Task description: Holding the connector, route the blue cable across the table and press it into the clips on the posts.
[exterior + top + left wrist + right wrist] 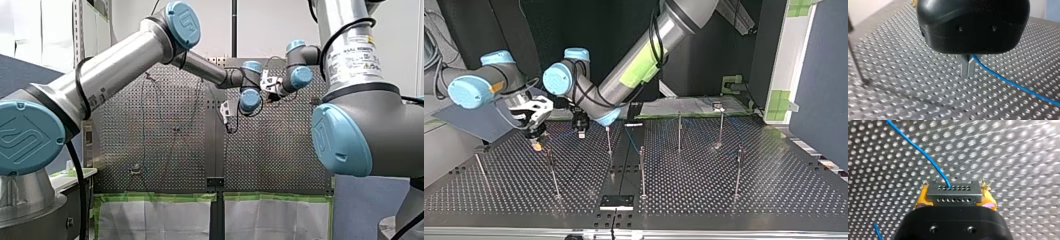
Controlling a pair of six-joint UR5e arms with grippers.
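Now our right tool clamps the connector between yellow pads, its long axis lying 9 to 3 o'clock. The blue cable leaves it ahead, toward 11 o'clock. Our left tool pinches that cable, fingers narrow, just above the perforated counter with its thin upright posts.

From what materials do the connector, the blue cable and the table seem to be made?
The connector: probably metal, matt grey, with sharp edges and rows of small holes. The blue cable: likely plastic-sheathed, smooth, bending in a soft curve. The table: metal, it seems, with a dull sheen around its perforations.
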